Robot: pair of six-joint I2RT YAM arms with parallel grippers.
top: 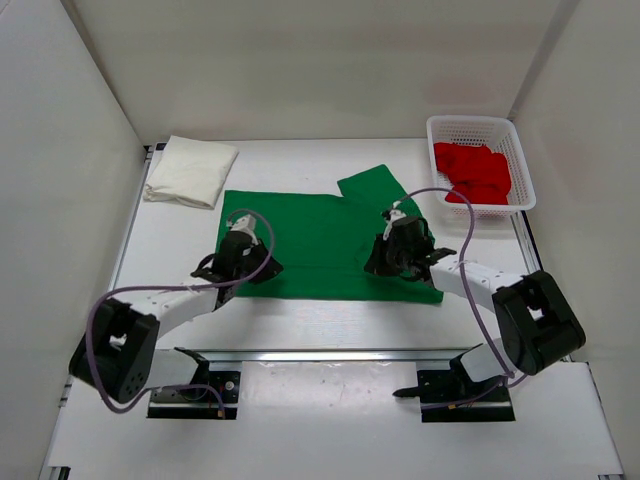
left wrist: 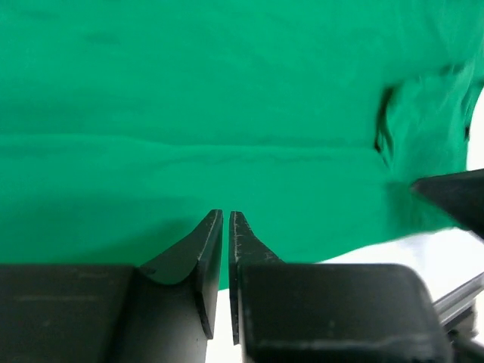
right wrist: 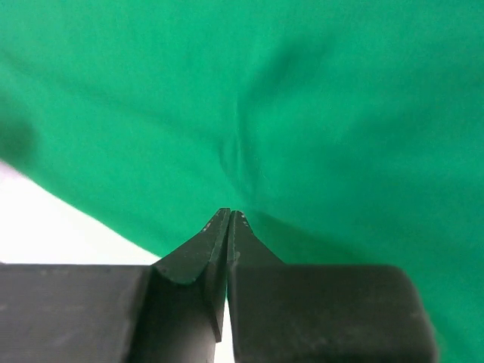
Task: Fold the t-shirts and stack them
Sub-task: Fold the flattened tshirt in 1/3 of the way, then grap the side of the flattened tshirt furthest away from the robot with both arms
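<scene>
The bright green t-shirt [top: 320, 235] lies spread flat across the middle of the table, one sleeve pointing to the back right. My left gripper [top: 250, 265] hovers low over its near left edge; in the left wrist view that gripper [left wrist: 225, 214] has its jaws a thin slit apart with nothing between them, over green cloth [left wrist: 227, 113]. My right gripper [top: 388, 262] is down on the shirt's near right part. Its jaws [right wrist: 229, 212] are shut, with a crease in the cloth [right wrist: 318, 113] running to the tips. A cream-white t-shirt [top: 190, 170] lies folded at the back left. The red t-shirt [top: 475, 172] is bunched in a basket.
The white mesh basket [top: 470, 122] stands at the back right corner. White walls close off the table on the left, back and right. A metal rail with both arm bases runs along the near edge.
</scene>
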